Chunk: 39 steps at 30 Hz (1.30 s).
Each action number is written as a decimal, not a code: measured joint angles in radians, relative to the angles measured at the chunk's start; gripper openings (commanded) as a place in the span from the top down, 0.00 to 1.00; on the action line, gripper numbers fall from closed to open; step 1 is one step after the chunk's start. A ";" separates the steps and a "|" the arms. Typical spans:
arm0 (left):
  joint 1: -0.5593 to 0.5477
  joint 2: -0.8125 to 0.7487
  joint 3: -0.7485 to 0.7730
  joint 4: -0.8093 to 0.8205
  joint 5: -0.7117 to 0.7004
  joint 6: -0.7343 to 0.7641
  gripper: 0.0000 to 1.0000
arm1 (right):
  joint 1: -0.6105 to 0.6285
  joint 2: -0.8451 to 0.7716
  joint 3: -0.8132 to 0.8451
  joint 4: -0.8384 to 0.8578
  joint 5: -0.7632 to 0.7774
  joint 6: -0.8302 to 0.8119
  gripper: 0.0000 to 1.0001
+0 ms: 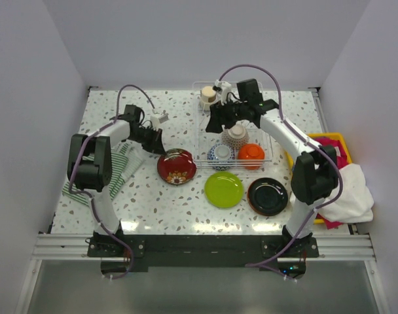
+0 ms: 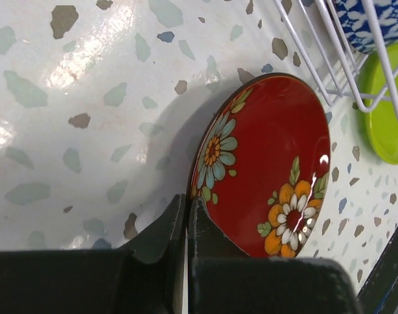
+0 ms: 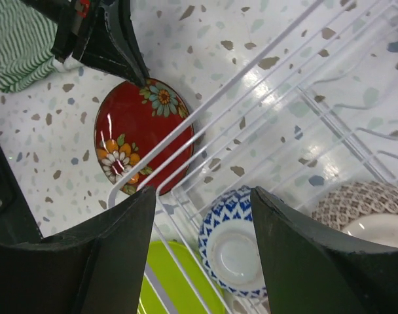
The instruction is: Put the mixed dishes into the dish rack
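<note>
My left claw [image 2: 188, 212] pinches the red plate [image 2: 271, 170] at its rim. My right claw [image 3: 202, 195] hangs open over the dish rack [image 3: 218, 93]

Left pincer [image 2: 187, 203] shut, arm low — right pincer [image 3: 202, 196] wide apart, arm far forward

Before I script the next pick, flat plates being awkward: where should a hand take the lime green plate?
Probably the near rim, from the arms' side: the lime green plate lies flat, the dish rack crowds its far edge, the black plate its right.
</note>
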 measured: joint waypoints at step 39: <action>0.141 -0.285 0.155 -0.176 0.180 0.126 0.56 | 0.206 0.362 0.240 0.214 -0.327 0.187 1.00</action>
